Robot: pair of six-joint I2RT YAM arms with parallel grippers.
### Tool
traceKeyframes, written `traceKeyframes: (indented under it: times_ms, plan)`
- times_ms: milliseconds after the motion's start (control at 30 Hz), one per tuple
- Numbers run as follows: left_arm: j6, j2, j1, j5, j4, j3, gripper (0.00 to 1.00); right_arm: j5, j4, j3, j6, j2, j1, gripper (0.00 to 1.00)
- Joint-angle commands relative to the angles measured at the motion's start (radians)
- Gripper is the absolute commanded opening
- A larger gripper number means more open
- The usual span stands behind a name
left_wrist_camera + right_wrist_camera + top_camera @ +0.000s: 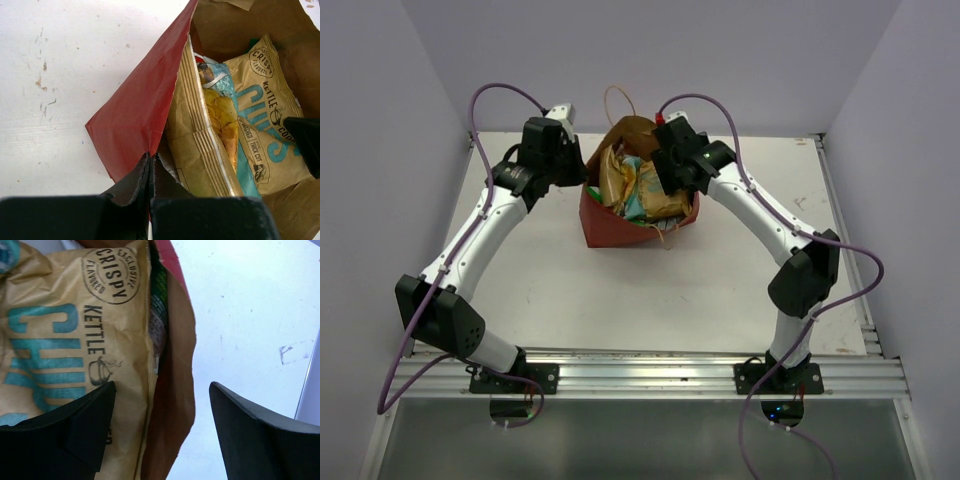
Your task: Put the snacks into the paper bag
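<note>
Paper bag (620,228): reddish-brown, standing with its mouth open on the white tabletop (670,300), toward the far middle, between the two arms.
Tan-yellow packet (270,115): inside the bag, teal lettering facing up, lying against the brown inner wall.
Ribbed-seal packet (212,125): also in the bag, touching the tan-yellow packet on the left arm's side; it is printed with chips.
Green packet (159,290): only a sliver shows, wedged between the tan-yellow packet and the bag's wall.
Left end effector (150,167): fingers pressed together, seemingly pinching the bag's red rim at a fold.
Right end effector (162,386): jaws wide apart, holding nothing. It straddles the bag's wall, one finger over the tan-yellow packet and the other over bare tabletop.
Cord handle (617,95): a thin tan loop standing up at the bag's far edge.
</note>
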Motion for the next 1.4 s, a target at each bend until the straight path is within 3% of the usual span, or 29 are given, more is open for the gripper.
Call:
traceKeyframes:
  times_ms: [0,133,200,233,267,300,367,567,700,833,967,1100,1367]
  plan:
    - [0.019,-0.035,0.003,0.003,0.027,0.003,0.00,0.047,0.025,-0.011,0.001,-0.069,-0.021,0.80]
    - [0.017,-0.033,0.003,0.003,0.025,0.002,0.00,0.055,0.015,0.003,-0.008,-0.076,-0.024,0.78]
    - [0.016,-0.038,0.003,0.001,0.025,-0.001,0.00,0.047,0.015,-0.005,-0.010,-0.072,-0.033,0.67]
    - [0.014,-0.038,0.003,0.001,0.025,-0.003,0.00,0.042,0.014,-0.015,-0.007,-0.067,-0.037,0.56]
    - [0.014,-0.041,0.003,0.001,0.025,-0.003,0.00,0.024,0.006,-0.020,-0.004,-0.059,-0.039,0.26]
    - [0.014,-0.044,0.003,0.000,0.025,-0.003,0.00,0.019,0.002,-0.028,0.005,-0.055,-0.047,0.14]
    - [0.017,-0.046,0.003,-0.002,0.022,-0.005,0.00,0.003,-0.006,-0.032,0.008,-0.052,-0.045,0.00]
    - [0.042,-0.096,-0.002,-0.017,-0.009,0.018,0.00,-0.017,-0.111,0.104,0.013,-0.052,-0.031,0.00]
    - [0.042,-0.130,-0.002,-0.017,-0.055,0.055,0.00,0.084,-0.286,0.416,-0.010,-0.001,0.083,0.00]
    - [0.017,-0.167,-0.005,-0.017,-0.107,0.077,0.00,0.095,-0.435,0.552,0.063,0.024,0.146,0.00]
    - [0.005,-0.208,-0.008,-0.046,-0.174,0.084,0.00,0.079,-0.508,0.447,0.148,-0.050,0.186,0.00]
    - [-0.012,-0.231,-0.010,-0.028,-0.223,0.078,0.00,0.026,-0.480,0.191,0.241,-0.156,0.208,0.00]
    - [-0.044,-0.303,-0.020,0.026,-0.269,-0.034,0.00,0.000,-0.506,0.098,0.324,-0.194,0.260,0.00]
